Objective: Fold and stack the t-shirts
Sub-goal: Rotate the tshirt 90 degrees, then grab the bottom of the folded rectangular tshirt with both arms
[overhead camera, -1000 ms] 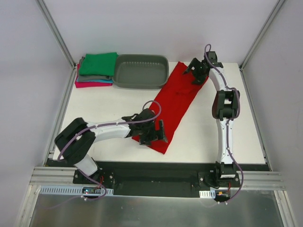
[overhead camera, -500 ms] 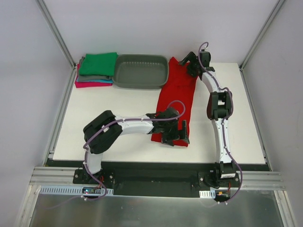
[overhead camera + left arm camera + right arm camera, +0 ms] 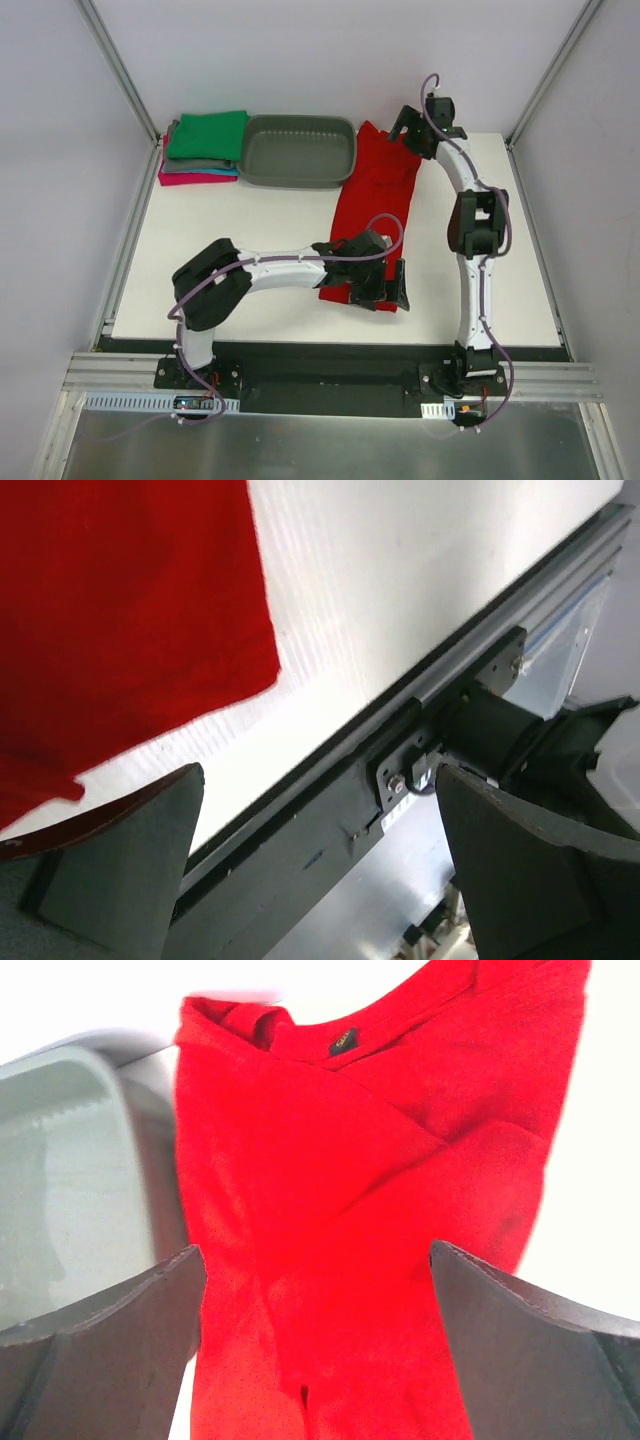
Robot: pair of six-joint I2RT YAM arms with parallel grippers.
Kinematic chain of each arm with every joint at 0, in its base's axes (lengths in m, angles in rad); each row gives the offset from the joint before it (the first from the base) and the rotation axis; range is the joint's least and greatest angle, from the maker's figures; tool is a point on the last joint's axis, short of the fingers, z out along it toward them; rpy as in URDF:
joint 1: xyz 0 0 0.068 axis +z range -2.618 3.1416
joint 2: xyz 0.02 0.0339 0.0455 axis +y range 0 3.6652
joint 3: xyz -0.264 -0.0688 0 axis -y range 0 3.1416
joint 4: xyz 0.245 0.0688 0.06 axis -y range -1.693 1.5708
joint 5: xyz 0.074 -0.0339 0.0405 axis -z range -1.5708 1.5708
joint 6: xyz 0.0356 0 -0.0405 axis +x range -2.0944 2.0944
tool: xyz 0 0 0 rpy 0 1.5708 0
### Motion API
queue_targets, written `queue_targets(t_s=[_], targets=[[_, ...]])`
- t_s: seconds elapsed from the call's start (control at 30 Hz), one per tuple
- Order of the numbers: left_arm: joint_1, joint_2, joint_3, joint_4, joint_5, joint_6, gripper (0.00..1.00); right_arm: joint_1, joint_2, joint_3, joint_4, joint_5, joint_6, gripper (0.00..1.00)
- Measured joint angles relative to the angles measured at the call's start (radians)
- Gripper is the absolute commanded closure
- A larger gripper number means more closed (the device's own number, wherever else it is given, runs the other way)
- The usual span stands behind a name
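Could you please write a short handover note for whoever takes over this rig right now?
Left gripper: open, empty, at the near end of the red shirt.
Right gripper: open, empty, over its collar end.
Red shirt: a long narrow strip on the table, beside the grey tub.
Done: folded shirts stacked at the far left, green on top.
Left: fold the strip short and add it to the stack.
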State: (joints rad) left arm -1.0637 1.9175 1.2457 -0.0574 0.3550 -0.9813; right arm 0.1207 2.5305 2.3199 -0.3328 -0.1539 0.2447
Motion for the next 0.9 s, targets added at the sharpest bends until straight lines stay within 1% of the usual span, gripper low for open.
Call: queue_targets(t_s=[0.07,0.17,0.2,0.27,0.33,0.37,0.4,0.43,0.47,0.53,0.6,0.67,0.8,0.83,0.87,0.9], targets=[[-0.005,-0.05,-0.023,0.0,-0.023,0.029,0.01,0.0,-0.102,-0.05,-0.055,0.023,-0.06,0.04],[-0.011,-0.179,-0.093,-0.001,-0.033,0.082,0.01,-0.002,-0.33,-0.144,-0.149,0.034,-0.176,0.04],[-0.01,-0.233,-0.124,0.002,-0.034,0.1,0.01,-0.004,-0.436,-0.212,-0.153,0.03,-0.209,0.04],[-0.005,-0.352,-0.2,0.002,-0.042,0.13,0.01,-0.008,-0.704,-0.422,-0.14,0.01,-0.248,0.04],[0.015,-0.467,-0.285,0.002,-0.061,0.154,0.01,-0.011,-1.015,-0.69,-0.07,-0.026,-0.25,0.04],[0.028,-0.51,-0.32,0.0,-0.071,0.162,0.01,-0.015,-1.174,-0.832,-0.018,-0.053,-0.235,0.04],[0.053,-0.558,-0.364,0.0,-0.076,0.169,0.01,-0.017,-1.293,-0.949,0.026,-0.076,-0.219,0.04],[0.085,-0.604,-0.412,-0.002,-0.084,0.177,0.01,-0.02,-1.477,-1.129,0.124,-0.11,-0.173,0.04],[0.115,-0.635,-0.446,-0.009,-0.099,0.184,0.01,-0.021,-1.612,-1.266,0.182,-0.137,-0.132,0.04],[0.169,-0.665,-0.489,-0.023,-0.133,0.194,0.01,-0.021,-1.806,-1.49,0.271,-0.195,-0.062,0.04],[0.211,-0.662,-0.504,-0.037,-0.15,0.212,0.01,-0.012,-1.893,-1.651,0.274,-0.242,0.003,0.04],[0.23,-0.636,-0.504,-0.037,-0.156,0.227,0.02,0.01,-1.902,-1.764,0.244,-0.251,0.056,0.04],[0.257,-0.52,-0.479,-0.036,-0.144,0.244,0.12,0.067,-1.909,-1.941,0.188,-0.243,0.182,0.04],[0.261,-0.472,-0.47,-0.035,-0.142,0.247,0.19,0.08,-1.917,-1.981,0.192,-0.244,0.213,0.04],[0.266,-0.453,-0.468,-0.035,-0.141,0.246,0.28,0.093,-1.926,-2.015,0.193,-0.243,0.235,0.04],[0.268,-0.424,-0.464,-0.036,-0.137,0.247,0.34,0.105,-1.935,-2.044,0.19,-0.24,0.256,0.04]])
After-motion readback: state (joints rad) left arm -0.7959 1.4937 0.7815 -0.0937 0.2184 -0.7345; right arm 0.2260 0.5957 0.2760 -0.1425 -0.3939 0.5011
